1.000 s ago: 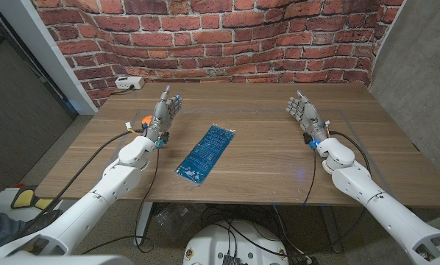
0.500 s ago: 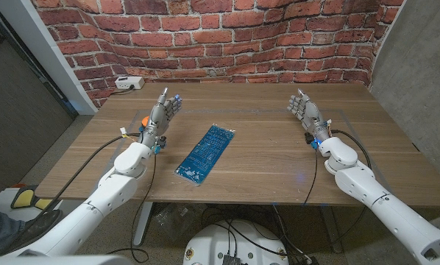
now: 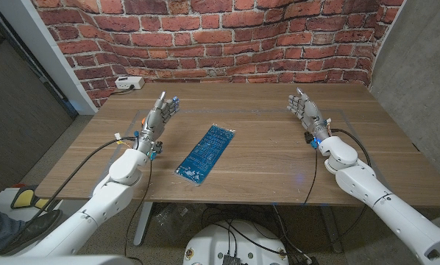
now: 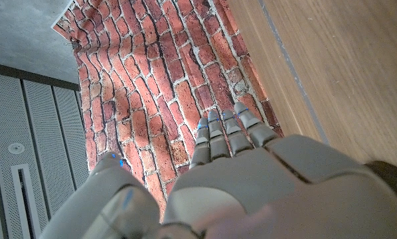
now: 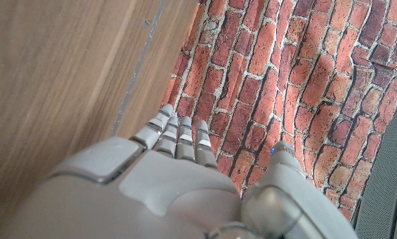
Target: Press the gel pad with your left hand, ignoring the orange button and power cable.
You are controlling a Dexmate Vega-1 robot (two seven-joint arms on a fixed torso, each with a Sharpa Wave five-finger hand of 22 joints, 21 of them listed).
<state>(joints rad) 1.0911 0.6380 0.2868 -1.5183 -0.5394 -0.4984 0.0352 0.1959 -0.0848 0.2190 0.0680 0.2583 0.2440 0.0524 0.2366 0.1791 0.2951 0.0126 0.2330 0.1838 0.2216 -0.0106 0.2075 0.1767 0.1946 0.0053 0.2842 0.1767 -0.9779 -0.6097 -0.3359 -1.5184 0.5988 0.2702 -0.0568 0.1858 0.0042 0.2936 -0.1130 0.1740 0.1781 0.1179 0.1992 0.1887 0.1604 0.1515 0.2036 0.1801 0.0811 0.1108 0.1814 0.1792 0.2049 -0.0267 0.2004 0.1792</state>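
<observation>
A blue gel pad point(image 3: 206, 152) lies flat near the middle of the wooden table point(image 3: 264, 162), set on a diagonal, its near end toward the front edge and its far end angled toward the brick wall point(image 3: 227, 37). The robot's left hand point(image 3: 157, 115) is raised over the table's left side, well apart from the pad, fingers point(image 3: 170, 103) extended and slightly spread with nothing held. Just beside that hand, a sliver of orange on the tabletop point(image 3: 146, 118) is mostly hidden behind the hand, too little to identify. The right hand point(image 3: 304, 110) stands over the table's right side, well apart from the pad, fingers apart and holding nothing. A white power strip point(image 3: 129, 83) sits at the far left corner against the wall. Cables point(image 3: 84, 163) trail along the left forearm. In the left wrist view, the left hand point(image 4: 251, 179) points toward the brickwork, fingers straight. The right wrist view shows the right hand point(image 5: 158, 186) likewise, fingers extended toward the wall.
</observation>
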